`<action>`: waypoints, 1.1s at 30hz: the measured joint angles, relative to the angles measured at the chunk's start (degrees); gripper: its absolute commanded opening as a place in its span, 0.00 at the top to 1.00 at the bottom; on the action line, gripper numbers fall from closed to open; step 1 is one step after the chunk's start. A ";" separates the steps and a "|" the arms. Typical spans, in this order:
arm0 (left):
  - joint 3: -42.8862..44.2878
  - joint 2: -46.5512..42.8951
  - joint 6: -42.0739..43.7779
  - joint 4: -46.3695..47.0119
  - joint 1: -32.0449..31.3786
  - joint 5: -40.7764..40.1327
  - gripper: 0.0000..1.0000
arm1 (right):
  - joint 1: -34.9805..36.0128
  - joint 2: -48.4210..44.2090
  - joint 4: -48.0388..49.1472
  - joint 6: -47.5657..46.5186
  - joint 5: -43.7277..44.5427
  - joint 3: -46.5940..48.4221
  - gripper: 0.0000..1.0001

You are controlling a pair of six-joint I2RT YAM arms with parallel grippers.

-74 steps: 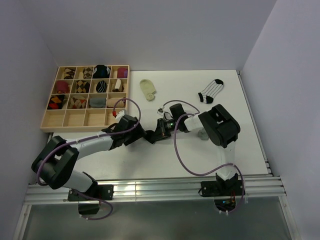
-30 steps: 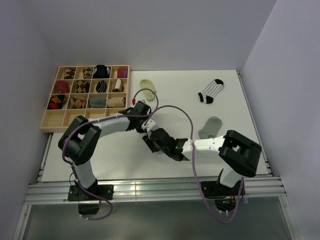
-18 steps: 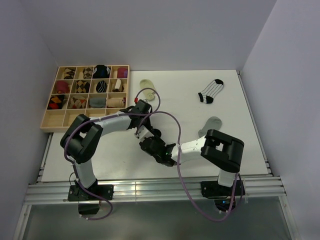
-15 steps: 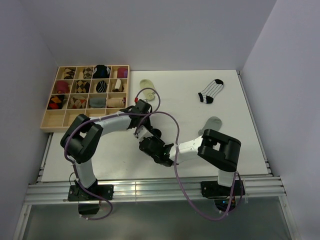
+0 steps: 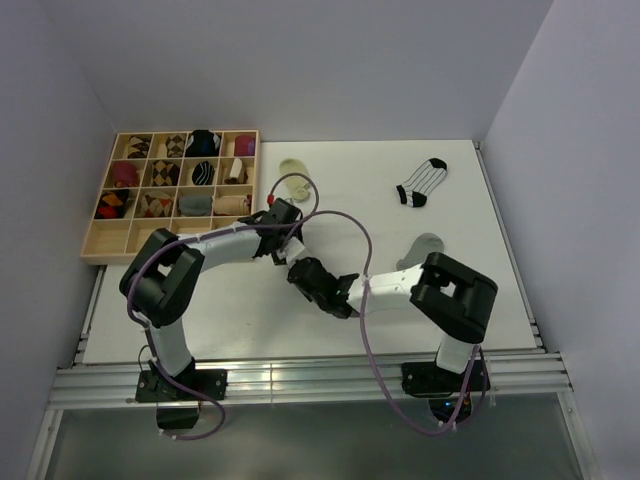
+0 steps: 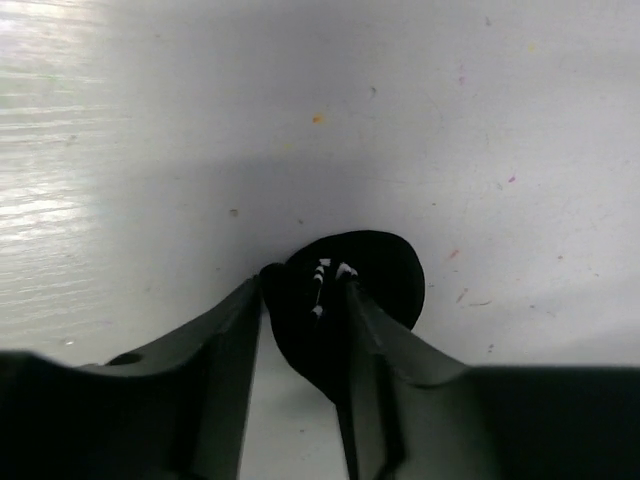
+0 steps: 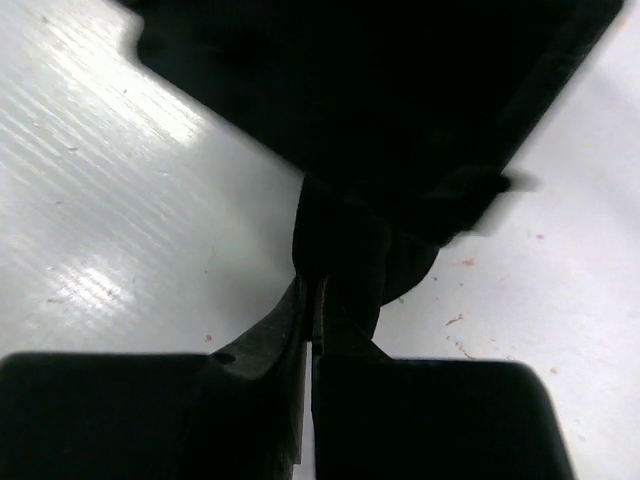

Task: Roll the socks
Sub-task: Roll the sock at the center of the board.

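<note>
A black sock with white bands lies bunched on the white table at mid-table. My left gripper straddles it with its jaws apart, and bare table shows between the left finger and the sock. My right gripper is shut, pinching a fold of the black sock, with the left gripper's dark body just above it. In the top view the left gripper and the right gripper meet tip to tip, hiding the sock. The cream sock, the striped white sock and the grey sock lie flat.
A wooden compartment tray stands at the back left, with rolled socks in its upper rows. The grey sock lies close behind the right arm's elbow. Purple cables loop over both arms. Walls close in the table on the left, back and right.
The right gripper has hardly shifted and is shut on the black sock. The left jaws have narrowed around the sock.
</note>
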 measured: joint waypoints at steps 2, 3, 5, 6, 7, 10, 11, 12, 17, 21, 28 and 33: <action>-0.52 -0.90 -0.42 -0.72 0.13 -0.83 0.45 | -2.75 -2.38 -1.16 1.86 -6.25 -0.52 1.00; -0.98 -1.51 -0.61 -0.90 0.11 -1.33 0.37 | -4.48 -3.65 -1.75 2.82 -9.64 -0.72 1.00; -1.86 -3.26 -1.42 -1.36 0.09 -2.23 0.27 | -7.56 -5.49 -2.64 4.57 -15.63 -0.94 1.00; -2.32 -4.37 -1.90 -1.53 0.09 -2.91 0.24 | -9.01 -5.99 -2.80 5.38 -18.47 -0.94 1.00; -2.84 -5.64 -2.29 -1.57 0.09 -3.43 0.23 | -10.23 -6.32 -2.86 6.14 -20.96 -0.94 1.00; -5.07 -10.29 -4.09 -1.44 0.31 -5.97 0.19 | -13.88 -6.62 -2.95 8.52 -30.32 -0.96 1.00; -6.05 -11.87 -4.87 -1.11 0.61 -6.51 0.19 | -14.84 -6.62 -2.93 9.18 -32.85 -0.96 1.00; -7.28 -13.79 -5.75 -0.85 0.98 -6.73 0.19 | -15.98 -6.54 -3.02 10.10 -36.30 -0.94 1.00; -12.33 -22.01 -8.90 1.55 1.20 -7.34 0.19 | -20.41 -3.30 -3.23 13.73 -48.00 0.24 1.00; -16.98 -25.42 -11.39 5.18 1.20 -6.88 0.18 | -23.61 0.59 0.09 18.34 -57.33 0.85 1.00; -27.50 -27.21 -15.78 10.23 1.20 -5.27 0.17 | -29.35 6.75 13.00 30.86 -70.95 -1.46 1.00; -28.24 -26.18 -16.81 14.78 0.96 -4.31 0.20 | -33.00 11.13 22.03 39.10 -78.01 -3.08 1.00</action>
